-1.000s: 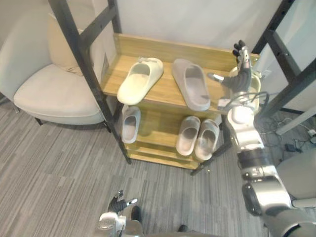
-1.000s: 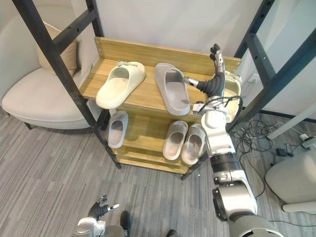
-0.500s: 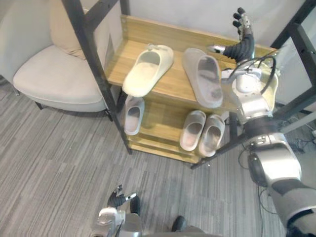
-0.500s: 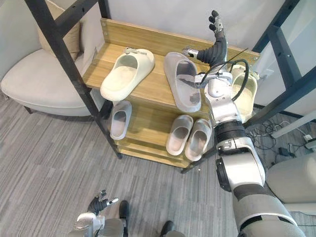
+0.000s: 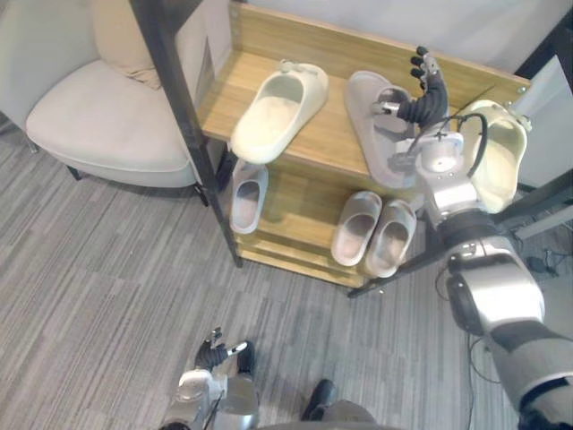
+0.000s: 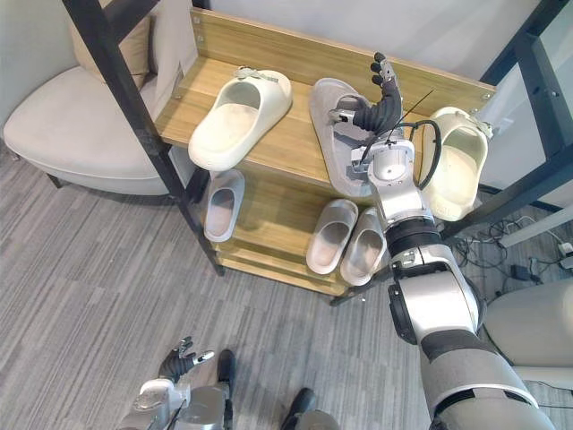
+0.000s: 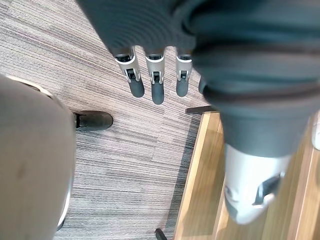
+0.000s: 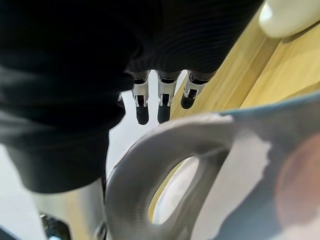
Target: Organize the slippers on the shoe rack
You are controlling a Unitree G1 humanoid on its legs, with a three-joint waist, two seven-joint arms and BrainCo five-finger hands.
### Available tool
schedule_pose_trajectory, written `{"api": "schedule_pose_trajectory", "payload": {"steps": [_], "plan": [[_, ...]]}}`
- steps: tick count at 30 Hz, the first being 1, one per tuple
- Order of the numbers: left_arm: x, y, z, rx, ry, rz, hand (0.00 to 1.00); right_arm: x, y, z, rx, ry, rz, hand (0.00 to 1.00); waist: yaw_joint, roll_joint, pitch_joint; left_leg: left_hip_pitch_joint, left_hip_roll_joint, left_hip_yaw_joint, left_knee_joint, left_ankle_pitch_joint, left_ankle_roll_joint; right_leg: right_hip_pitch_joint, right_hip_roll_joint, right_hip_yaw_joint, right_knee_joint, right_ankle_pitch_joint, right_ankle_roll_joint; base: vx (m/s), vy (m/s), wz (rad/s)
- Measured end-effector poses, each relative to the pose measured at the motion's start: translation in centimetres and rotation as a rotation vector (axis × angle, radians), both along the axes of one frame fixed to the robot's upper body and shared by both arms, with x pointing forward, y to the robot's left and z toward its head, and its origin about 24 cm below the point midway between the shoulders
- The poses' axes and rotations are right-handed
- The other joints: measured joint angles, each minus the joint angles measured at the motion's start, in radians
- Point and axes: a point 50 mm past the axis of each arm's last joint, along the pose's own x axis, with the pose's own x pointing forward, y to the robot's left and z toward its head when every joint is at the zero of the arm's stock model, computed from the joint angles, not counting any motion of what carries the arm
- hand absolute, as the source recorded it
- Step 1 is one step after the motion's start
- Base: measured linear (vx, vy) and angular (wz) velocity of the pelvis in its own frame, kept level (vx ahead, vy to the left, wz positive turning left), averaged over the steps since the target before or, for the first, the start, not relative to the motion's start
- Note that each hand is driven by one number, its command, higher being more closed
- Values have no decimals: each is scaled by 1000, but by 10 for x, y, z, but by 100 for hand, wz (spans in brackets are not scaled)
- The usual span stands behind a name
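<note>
On the wooden shoe rack's top shelf [image 5: 327,152] lie a cream slipper [image 5: 277,112] at the left and a grey slipper [image 5: 376,125] in the middle. A second cream slipper [image 5: 497,161] sits at the shelf's right end, partly over the edge. My right hand [image 5: 421,94] is over the grey slipper's far end with straight fingers, its thumb at the strap. In the right wrist view the grey slipper's strap [image 8: 200,165] is just below the straight fingers [image 8: 161,107]. My left hand [image 5: 215,351] hangs low over the carpet, fingers [image 7: 156,87] relaxed and holding nothing.
The lower shelf holds one small grey slipper [image 5: 248,193] at the left and a pale pair [image 5: 376,235] at the right. A black metal post [image 5: 179,107] stands in front of the rack's left end. A cream armchair [image 5: 98,125] is to the left.
The camera has shifted. My right hand has come down from above the rack's back board to the grey slipper's far end. The left hand stays low.
</note>
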Motion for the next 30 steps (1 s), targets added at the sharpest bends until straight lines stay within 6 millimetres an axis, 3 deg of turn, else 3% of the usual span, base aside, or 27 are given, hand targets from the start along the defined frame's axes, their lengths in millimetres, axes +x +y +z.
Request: {"api": "schedule_pose_trajectory", "payload": {"steps": [12,30], "plan": [[-3,2,-1,3,11,-1,0,-10,-12,-25,39,16,-23,0,-18,0,0,5,2,21,-5,6,-1,-6,0,24,-1,-2,3,-18,-3,-6],[-4,3,-2,4,15,0,0,-9,-10,-24,0,25,-11,0,-18,-1,0,0,0,20,-6,7,0,-12,2,23,-14,2,9,-1,0,0]]}}
